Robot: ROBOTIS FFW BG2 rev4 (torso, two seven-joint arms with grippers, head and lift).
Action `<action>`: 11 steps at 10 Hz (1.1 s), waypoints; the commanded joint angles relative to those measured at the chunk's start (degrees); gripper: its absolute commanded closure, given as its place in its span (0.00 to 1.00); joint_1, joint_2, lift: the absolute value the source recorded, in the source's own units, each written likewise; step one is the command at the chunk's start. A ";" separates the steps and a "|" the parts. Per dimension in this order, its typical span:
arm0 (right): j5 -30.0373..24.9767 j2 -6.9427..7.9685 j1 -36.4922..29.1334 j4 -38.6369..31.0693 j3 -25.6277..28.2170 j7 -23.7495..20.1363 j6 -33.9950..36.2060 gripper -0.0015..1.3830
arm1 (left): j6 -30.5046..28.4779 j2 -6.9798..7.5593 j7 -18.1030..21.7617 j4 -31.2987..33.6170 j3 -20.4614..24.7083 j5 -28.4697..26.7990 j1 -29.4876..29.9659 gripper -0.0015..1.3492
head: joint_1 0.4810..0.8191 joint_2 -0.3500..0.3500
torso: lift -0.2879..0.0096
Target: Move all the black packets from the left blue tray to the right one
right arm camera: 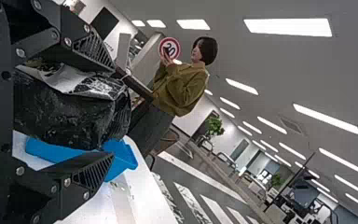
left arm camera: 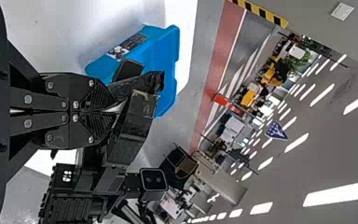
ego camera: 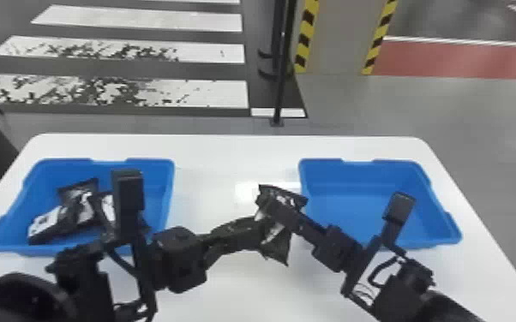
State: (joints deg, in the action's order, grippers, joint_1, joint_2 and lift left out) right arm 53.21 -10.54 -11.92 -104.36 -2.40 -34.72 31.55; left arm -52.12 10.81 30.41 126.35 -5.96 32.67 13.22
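Though white, table (ego camera: 235,150) near striped floor (ego camera: 210,93)

You get bright, even light from overhead. The strip lights (right arm camera: 288,27) burn out to plain white in both wrist views. In the head view, a glare patch whitens the middle of the table (ego camera: 210,150), and the floor (ego camera: 501,111) gives you a soft sheen. Shiny highlights streak the packet (right arm camera: 65,114). You see a faint, soft-edged shadow beside the tray (left arm camera: 165,51), while the left arm (ego camera: 21,295) sinks to near black.
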 commanded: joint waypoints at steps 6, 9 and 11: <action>1.52 0.52 -1.15 -1.32 -0.23 -0.17 -3.43 0.93 | 1.22 -0.61 -0.52 0.00 2.31 0.69 0.98 0.59 | 0.63 0.40 | 0.50; -2.14 0.35 3.07 4.16 5.94 0.89 -4.98 0.93 | 3.89 -1.49 -0.61 0.70 6.65 -0.11 3.38 0.08 | 0.63 0.42 | 0.50; -8.65 -1.15 8.41 10.63 11.08 1.77 -5.82 0.93 | 7.12 -2.63 -0.52 2.25 12.48 -4.11 5.20 0.11 | 0.63 0.37 | 0.50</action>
State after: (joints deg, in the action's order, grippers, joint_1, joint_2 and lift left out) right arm 46.48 -11.22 -5.03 -95.53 7.30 -32.98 25.82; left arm -45.88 8.49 29.84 128.35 4.91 29.55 18.00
